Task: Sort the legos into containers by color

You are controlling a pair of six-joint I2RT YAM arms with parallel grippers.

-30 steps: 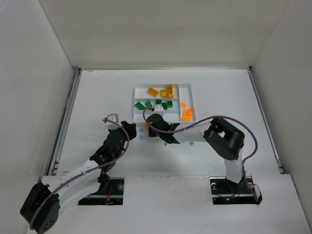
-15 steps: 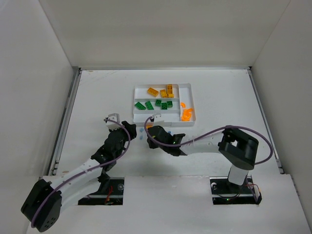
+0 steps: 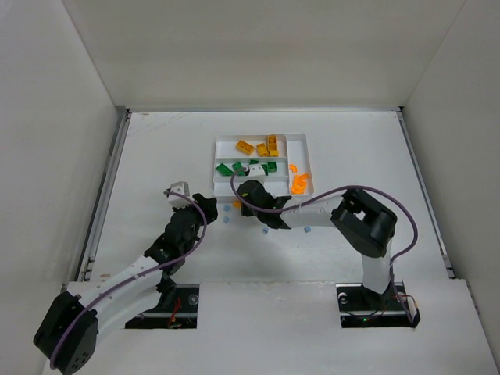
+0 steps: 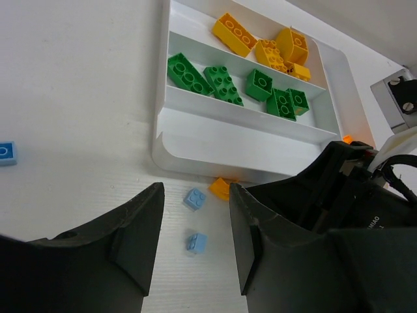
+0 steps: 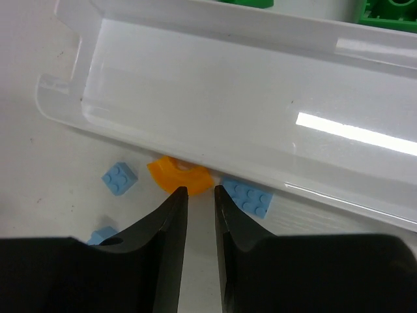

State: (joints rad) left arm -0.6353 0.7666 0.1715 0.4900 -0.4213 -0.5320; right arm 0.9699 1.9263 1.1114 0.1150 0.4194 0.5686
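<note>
- The white tray [image 3: 304, 139] lies on the worktop [image 3: 156, 156], and everything else here is placed from it.
- The tray's far long slot holds the yellow bricks [image 4: 233, 34], several of them bunched toward its right end.
- The middle long slot holds the green bricks [image 4: 189, 73], spread along its length.
- The narrow upright slot on the tray's right side holds the orange pieces [image 3: 299, 183].
- A curved orange piece [image 5: 177, 175] lies on the worktop outside the tray, against the near wall toward the left corner.
- Light blue bricks [image 4: 194, 198] are loose on the worktop on the tray's near side. One [image 5: 247, 197] sits right against the near wall beside the curved orange piece, and others lie further out and further left.
- The right claw [image 5: 197, 195] points down at the tray's near wall. Its jaws stand a narrow gap apart and pinch nothing. The tips are at the near edge of the curved orange piece; whether they touch it cannot be told.
- The left claw [image 4: 194, 195] hangs off the tray's near-left corner, well apart from the wall. Its jaws are spread part way and grip nothing, with two light blue bricks visible through the gap.
</note>
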